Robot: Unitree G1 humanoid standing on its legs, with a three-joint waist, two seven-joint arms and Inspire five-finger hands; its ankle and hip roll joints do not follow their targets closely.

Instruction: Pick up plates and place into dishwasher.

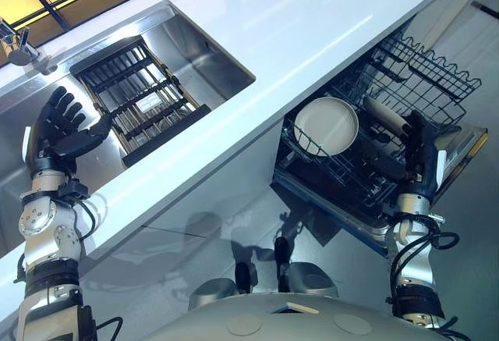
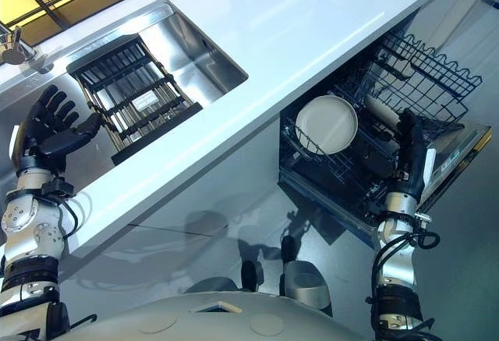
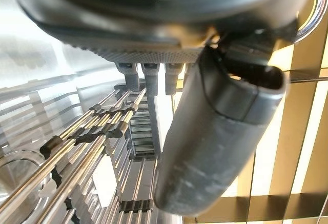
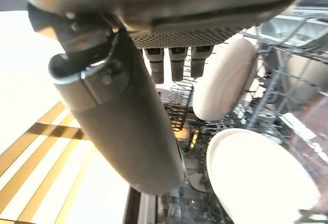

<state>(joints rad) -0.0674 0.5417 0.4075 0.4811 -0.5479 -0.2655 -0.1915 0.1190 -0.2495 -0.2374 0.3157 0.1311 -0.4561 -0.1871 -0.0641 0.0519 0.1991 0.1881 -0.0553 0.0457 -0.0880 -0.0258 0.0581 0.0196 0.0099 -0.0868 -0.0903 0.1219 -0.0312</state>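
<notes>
In the dishwasher rack (image 1: 425, 76), under the counter (image 1: 312, 37): what you could and could not read.
Hidden: rack's lower wires were tangled and dark; you could not tell which slot held each plate.
Cut off: second plate (image 1: 386, 115) showed as a pale edge, partly behind the right hand.
Right hand (image 1: 417, 150): fingers straight and relaxed, thumb apart; it held nothing and stood over the rack.
Round plate (image 1: 327, 126): lying nearly flat in the rack, near that hand toward the robot's left, apart from its fingers (image 4: 177, 62).
Left hand (image 1: 62, 126): fingers spread, nothing held; it hung over the sink (image 1: 207, 56), its thumb just beside the black drying rack (image 1: 136, 95).
Drying rack: you saw bars and rods (image 3: 77, 147), no plate on them.
Tap (image 1: 15, 44): cut by the frame edge.
</notes>
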